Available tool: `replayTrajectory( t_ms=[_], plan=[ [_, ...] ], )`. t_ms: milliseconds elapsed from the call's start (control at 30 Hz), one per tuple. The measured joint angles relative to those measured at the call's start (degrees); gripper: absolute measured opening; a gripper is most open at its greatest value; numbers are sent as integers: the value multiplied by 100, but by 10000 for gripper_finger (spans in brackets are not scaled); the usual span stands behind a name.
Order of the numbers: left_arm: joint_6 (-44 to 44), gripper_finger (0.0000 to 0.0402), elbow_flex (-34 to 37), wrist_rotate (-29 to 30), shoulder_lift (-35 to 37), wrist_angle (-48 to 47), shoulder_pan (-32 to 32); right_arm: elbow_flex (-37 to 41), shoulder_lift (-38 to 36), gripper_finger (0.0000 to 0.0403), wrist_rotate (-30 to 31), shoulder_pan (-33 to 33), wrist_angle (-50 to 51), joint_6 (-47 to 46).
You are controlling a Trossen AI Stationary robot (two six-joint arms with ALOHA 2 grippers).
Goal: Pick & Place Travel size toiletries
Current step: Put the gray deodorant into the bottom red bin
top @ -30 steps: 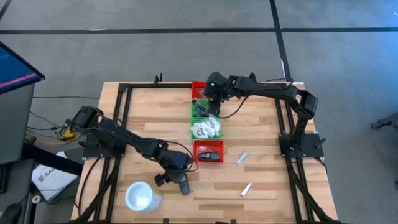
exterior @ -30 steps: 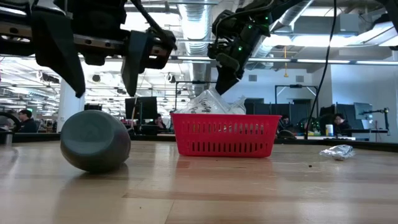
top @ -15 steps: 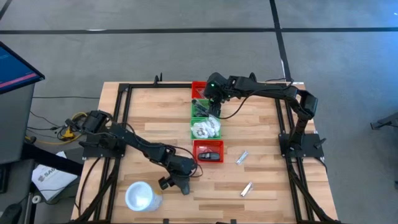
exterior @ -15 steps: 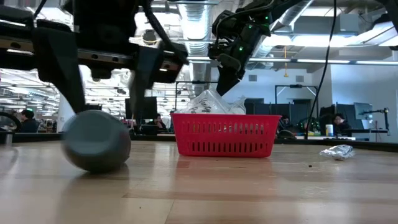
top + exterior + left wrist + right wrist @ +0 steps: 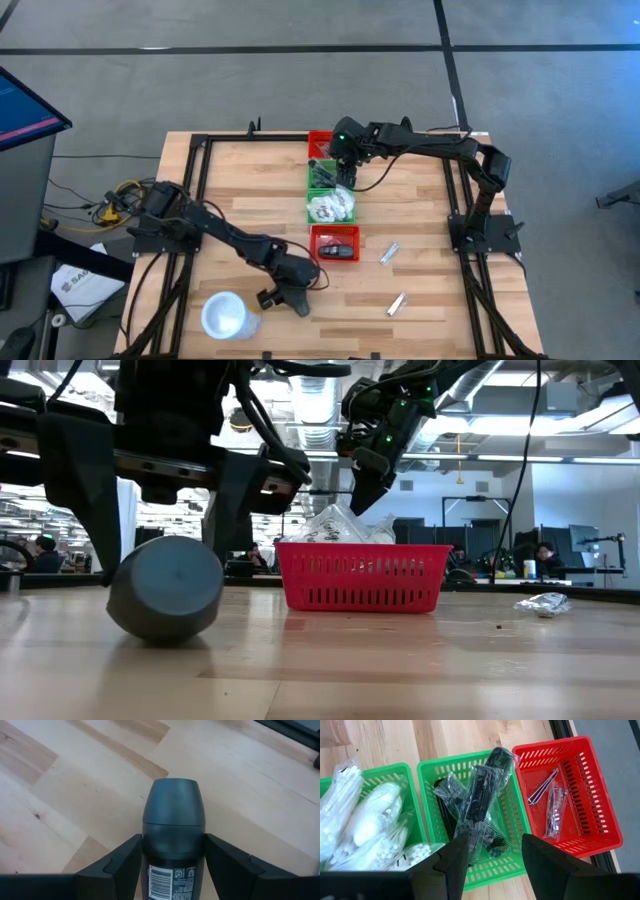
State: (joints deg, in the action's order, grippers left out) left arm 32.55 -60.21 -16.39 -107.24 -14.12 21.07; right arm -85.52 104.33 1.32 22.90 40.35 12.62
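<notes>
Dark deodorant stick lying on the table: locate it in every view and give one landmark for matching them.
High view: almost hidden under the left tool, just left of the near red bin.
Low view: the deodorant stick lies on its side at the left, with the near red bin to its right.
Left wrist view: centre, between the tool's fingers.
Right wrist view: not in it.
Shared landmark: the near red bin, in the high and low views.

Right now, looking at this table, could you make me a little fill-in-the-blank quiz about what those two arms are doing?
1. The dark deodorant stick lies between the fingers of the ____ gripper.
2. The right gripper hovers over the middle ____ bin, which holds wrapped black combs.
3. The white cup stands near the table's ____ edge, by the left arm.
4. Two silver packets lie on bare wood beside the near ____ bin.

Missing words: left; green; front; red
</notes>
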Motion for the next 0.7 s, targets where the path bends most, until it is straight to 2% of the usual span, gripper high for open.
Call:
replayTrajectory(
  t_ms=[233, 367, 700],
  plan=[
    [-64, 201, 11, -194, -150, 171, -22, 0, 0, 172, 0, 0, 1, -1],
    [-436, 202, 16, -207, -158, 176, -65, 0, 0, 171, 0, 0, 21, -2],
    [-444, 206, 33, -142, -55, 204, -47, 0, 0, 171, 0, 0, 39, 76]
  ],
)
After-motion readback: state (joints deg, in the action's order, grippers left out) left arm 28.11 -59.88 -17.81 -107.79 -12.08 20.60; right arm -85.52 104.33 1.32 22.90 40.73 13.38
